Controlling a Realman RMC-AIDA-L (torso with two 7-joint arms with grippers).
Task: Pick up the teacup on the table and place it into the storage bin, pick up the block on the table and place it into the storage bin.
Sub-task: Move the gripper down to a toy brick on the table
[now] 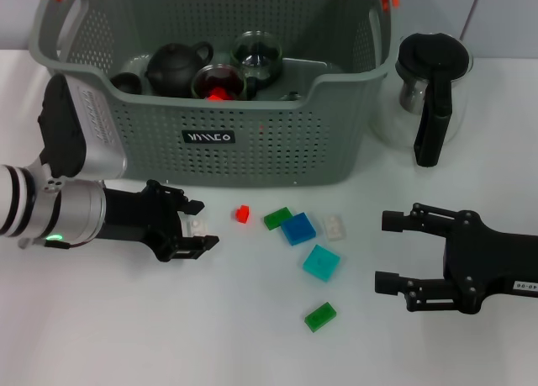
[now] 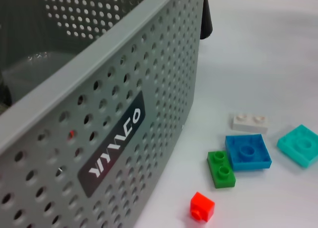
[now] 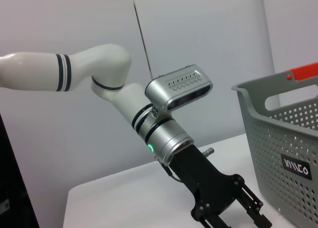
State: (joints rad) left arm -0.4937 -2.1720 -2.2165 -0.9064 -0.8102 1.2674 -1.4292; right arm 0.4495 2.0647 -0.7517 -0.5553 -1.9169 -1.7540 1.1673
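The left gripper (image 1: 192, 229) is part open around a small white block (image 1: 198, 227) — light, stiff, slick; pinch its flat sides. The storage bin (image 1: 277, 142) stands at twelve o'clock; the right gripper (image 1: 391, 251) gapes empty.

White stylised lettering on a small black label (image 1: 208, 137) on the front wall of the storage bin (image 1: 277, 142), grey perforated; reads approx. "VIVVCO", exact letters unclear. Same label visible in left wrist view (image 2: 115, 144), seen at an angle, and in right wrist view (image 3: 296, 165) on the bin's side. A white tag (image 1: 523, 286) on the right arm nr the right gripper (image 1: 402, 251) carries small dark characters, too small to read. No other text, nos. or signs legible.
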